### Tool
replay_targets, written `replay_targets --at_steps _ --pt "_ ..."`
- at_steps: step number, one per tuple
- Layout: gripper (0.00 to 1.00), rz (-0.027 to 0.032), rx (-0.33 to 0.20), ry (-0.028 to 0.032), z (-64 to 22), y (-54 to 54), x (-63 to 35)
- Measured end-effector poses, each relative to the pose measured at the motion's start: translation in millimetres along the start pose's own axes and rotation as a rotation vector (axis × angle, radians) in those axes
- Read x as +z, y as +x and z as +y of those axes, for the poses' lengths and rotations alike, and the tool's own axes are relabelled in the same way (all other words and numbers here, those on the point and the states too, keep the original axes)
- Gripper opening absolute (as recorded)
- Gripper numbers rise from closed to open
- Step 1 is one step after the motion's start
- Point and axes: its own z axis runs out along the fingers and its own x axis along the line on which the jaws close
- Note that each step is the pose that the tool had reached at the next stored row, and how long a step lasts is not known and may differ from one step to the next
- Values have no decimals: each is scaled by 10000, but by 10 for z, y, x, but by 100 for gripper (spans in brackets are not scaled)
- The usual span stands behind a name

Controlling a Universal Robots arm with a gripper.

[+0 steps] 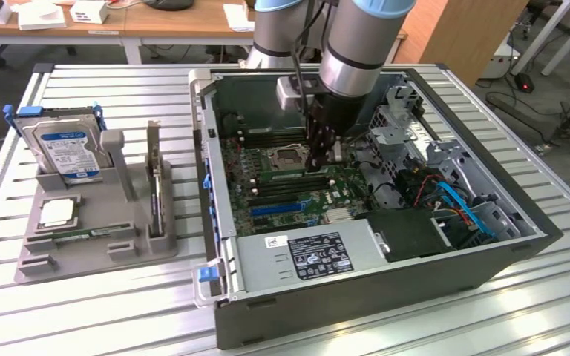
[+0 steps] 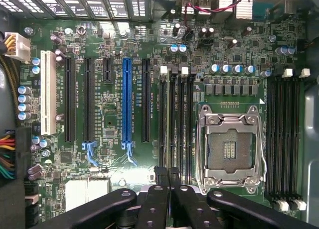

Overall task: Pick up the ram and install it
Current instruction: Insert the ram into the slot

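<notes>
Table point(image 1: 116, 311): slatted top, with a holder at the exterior view's left and an open case point(image 1: 364, 304) at its right.
Holder point(image 1: 27, 263): grey tray.
Ram point(image 1: 89, 233): one stick at a slot in the case, under the fingertips; another thin green stick lying flat in a slot in the near part of the holder, well apart from the case; untouched.
Drive point(image 1: 62, 152): stands upright at the far end of the holder.
Card point(image 1: 154, 178): stands on edge along the holder's side nearest the case.
Gripper point(image 1: 320, 165): lowered into the case over the board, fingers pressed together, at the ram stick.
Slots point(image 2: 177, 124): bank of long black sockets beside the socket point(image 2: 230, 149); the fingertips hang over their near end.
Done: a ram stick picked up and brought to a slot beside the socket.
Left: finishing the seating of the stick in its slot.
Doubt: whether the stick under the fingers is fully seated cannot be told.
Exterior view adds: the holder with its parts, the arm's reach into the case, and the fingertips at the ram stick in the case.
Wrist view adds: the gripper point(image 2: 167, 170) tips closed against each other, the board point(image 2: 104, 124) face-on, a second slot bank beyond the socket, and the open socket frame.
</notes>
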Motion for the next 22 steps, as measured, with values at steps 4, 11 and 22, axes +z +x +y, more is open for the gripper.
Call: replay_targets --at_steps 4,11,22 --pt "10 1 -10 1 -1 1 24" --pt "10 3 -22 12 -2 3 53" --pt "10 -1 -21 22 -2 13 69"
